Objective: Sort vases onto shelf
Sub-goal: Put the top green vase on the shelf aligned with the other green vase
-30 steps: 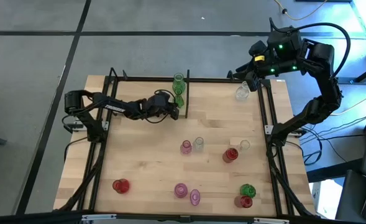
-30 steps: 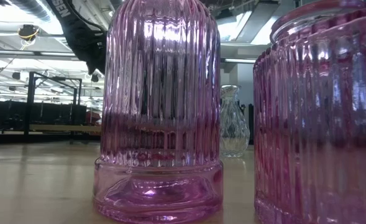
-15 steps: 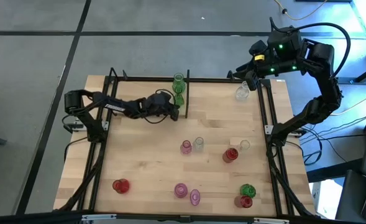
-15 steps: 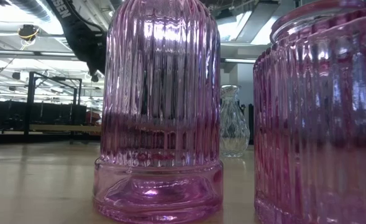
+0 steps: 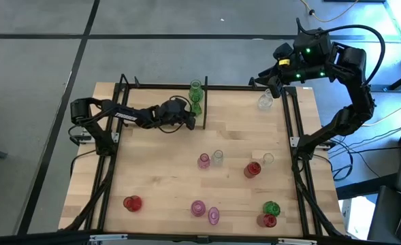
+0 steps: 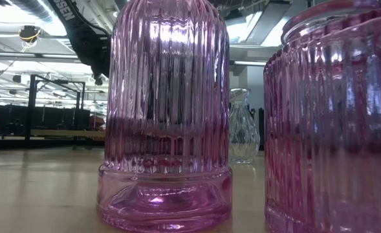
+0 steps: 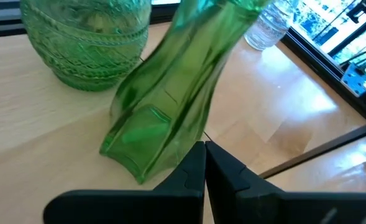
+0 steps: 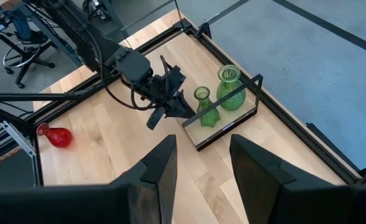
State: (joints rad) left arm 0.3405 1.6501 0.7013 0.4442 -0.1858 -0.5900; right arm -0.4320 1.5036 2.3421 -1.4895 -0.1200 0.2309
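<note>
Two green vases (image 5: 196, 97) stand on the shelf (image 5: 201, 116); the closed left tool (image 5: 190, 121) sits beside them, and the right tool (image 5: 263, 82) hangs open above the counter (image 5: 159, 177).

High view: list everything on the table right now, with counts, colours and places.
Green vases: three; two on the shelf at its right end, one near the front right.
Red vases: three; front left, right of centre, front right.
Pink vases: three; centre, two at the front middle.
Clear vases: three; back right, centre, right.
Left gripper: shut, beside the shelf's green vases.
Right gripper: open, above the back right corner.
</note>
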